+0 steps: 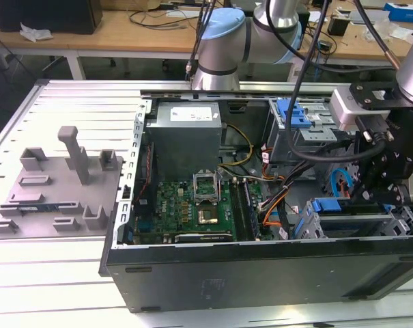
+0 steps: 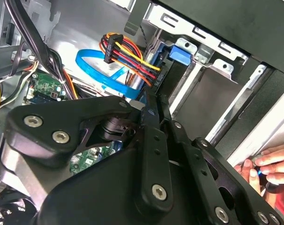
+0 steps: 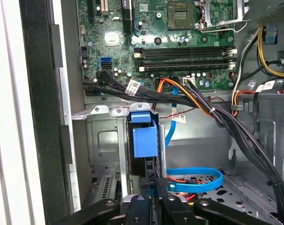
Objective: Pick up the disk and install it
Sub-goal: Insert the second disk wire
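The disk (image 3: 144, 139), with its bright blue bracket, stands on edge in a slot of the metal drive cage (image 3: 102, 140) inside the open computer case (image 1: 261, 266). In both wrist views my gripper (image 3: 155, 183) has its black fingers drawn together on the disk's narrow outer end. The bracket's blue tab (image 2: 179, 54) shows at the cage frame, just past my gripper (image 2: 153, 105). In the exterior view my gripper (image 1: 368, 193) reaches down into the case's right end, over the disk (image 1: 329, 206) in the cage.
A looped blue data cable (image 3: 194, 178) and coloured power wires (image 2: 125, 54) lie close beside the slot. The motherboard (image 1: 192, 208) and grey power-supply box (image 1: 186, 133) fill the case's left half in the exterior view. A person's hand (image 2: 268, 166) rests outside the case wall. A grey fixture plate (image 1: 56, 184) lies at the exterior view's left.
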Tool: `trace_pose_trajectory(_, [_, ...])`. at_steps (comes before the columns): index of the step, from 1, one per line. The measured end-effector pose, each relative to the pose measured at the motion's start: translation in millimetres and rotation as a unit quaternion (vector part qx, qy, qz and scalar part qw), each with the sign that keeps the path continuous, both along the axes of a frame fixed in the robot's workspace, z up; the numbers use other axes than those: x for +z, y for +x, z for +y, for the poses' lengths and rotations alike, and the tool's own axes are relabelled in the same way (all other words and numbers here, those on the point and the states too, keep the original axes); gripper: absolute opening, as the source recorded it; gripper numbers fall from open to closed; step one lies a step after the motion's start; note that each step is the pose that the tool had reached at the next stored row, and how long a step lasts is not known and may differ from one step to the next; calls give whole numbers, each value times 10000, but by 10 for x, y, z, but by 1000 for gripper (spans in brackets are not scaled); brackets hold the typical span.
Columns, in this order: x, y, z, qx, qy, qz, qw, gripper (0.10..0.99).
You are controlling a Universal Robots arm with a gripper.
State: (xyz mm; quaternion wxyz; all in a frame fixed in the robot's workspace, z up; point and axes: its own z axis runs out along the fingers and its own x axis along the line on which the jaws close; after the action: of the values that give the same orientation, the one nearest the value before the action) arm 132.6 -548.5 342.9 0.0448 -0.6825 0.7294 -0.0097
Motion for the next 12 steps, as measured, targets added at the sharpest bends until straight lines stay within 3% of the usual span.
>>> trace_pose_trajectory(12, [-21, 0, -5, 4, 15, 0, 10000, 161])
